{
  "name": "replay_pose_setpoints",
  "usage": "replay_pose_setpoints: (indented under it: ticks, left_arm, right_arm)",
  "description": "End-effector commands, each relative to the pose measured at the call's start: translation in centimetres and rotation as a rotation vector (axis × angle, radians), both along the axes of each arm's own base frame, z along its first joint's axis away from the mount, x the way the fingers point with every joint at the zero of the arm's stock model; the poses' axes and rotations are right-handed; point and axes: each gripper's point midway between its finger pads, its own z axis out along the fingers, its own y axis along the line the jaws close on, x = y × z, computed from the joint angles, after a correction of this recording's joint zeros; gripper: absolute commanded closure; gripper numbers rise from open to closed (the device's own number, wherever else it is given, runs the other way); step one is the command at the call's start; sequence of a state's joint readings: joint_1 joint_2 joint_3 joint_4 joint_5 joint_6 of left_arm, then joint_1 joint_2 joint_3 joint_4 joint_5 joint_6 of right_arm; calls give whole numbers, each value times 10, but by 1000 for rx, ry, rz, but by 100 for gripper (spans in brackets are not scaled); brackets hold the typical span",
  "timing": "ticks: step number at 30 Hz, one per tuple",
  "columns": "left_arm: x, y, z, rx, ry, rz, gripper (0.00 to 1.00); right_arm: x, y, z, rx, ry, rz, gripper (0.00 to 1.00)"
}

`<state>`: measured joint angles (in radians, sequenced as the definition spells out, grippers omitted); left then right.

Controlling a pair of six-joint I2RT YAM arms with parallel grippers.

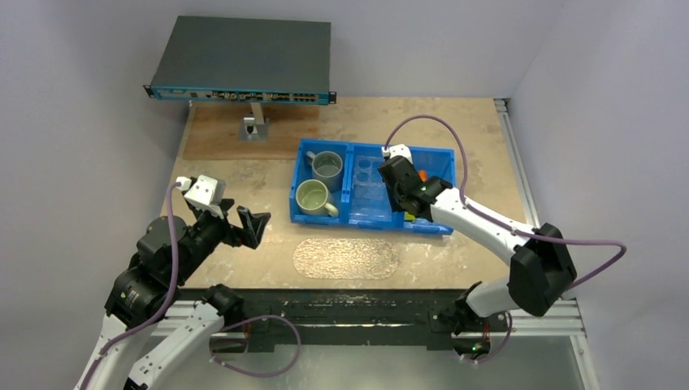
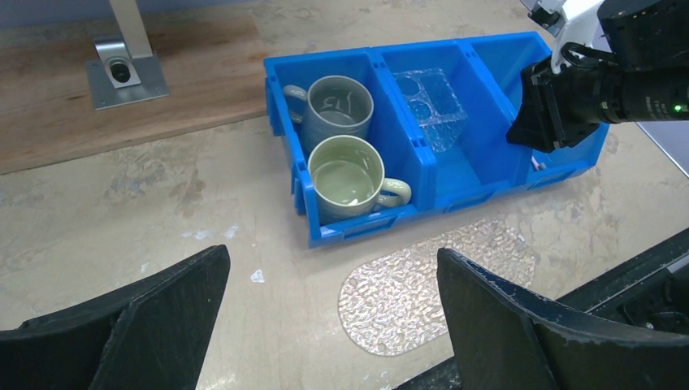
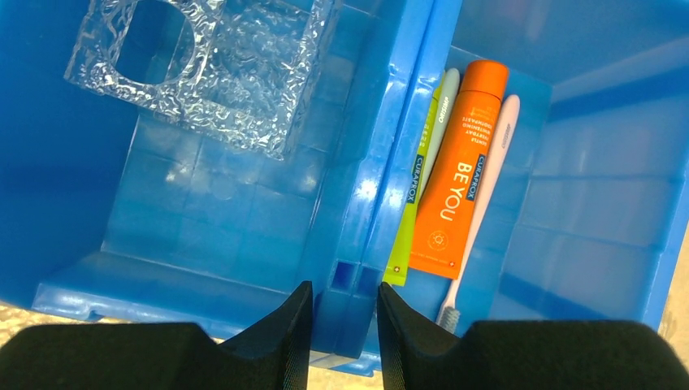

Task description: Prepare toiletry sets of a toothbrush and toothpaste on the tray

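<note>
Shifting the bin by its divider: we saw the tray (image 1: 347, 258) bare on the table (image 2: 122, 211), just in front of the bin (image 3: 585, 203).
Right gripper (image 3: 340, 296) held the divider (image 3: 382, 179), jaws closed on it; we judged it had to let go, shift over the right compartment, then drop. There the orange tube (image 3: 455, 179), green tube (image 3: 410, 195) and two pale toothbrushes (image 3: 487, 187) lay packed side by side. Left gripper (image 2: 331, 256) was wide open, empty.

We're in a robotics lab cell here: bare pale walls (image 1: 65, 122) box in a mottled tabletop (image 1: 455, 122), a rack-style network switch (image 1: 241, 61) perches upper left, metal framing (image 1: 382, 327) runs along the bottom edge.
</note>
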<state>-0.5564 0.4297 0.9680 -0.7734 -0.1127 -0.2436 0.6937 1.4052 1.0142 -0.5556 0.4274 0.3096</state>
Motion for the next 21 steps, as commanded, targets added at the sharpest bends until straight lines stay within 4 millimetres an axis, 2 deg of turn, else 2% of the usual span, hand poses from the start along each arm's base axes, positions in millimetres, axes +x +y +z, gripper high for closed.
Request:
replay_pose_setpoints:
  ticks: [1,10,21]
  left_arm:
    - [4,1,1,8,-7,14,0]
    - [6,1,-2,15,2,20,0]
    - [6,3,-2,18,1,28,0]
  right_arm:
    - [3,56,-11,123,65,153,100]
    - [29,84,-13,214,43,87,100]
    - [50,96,-21,279,17,-40,100]
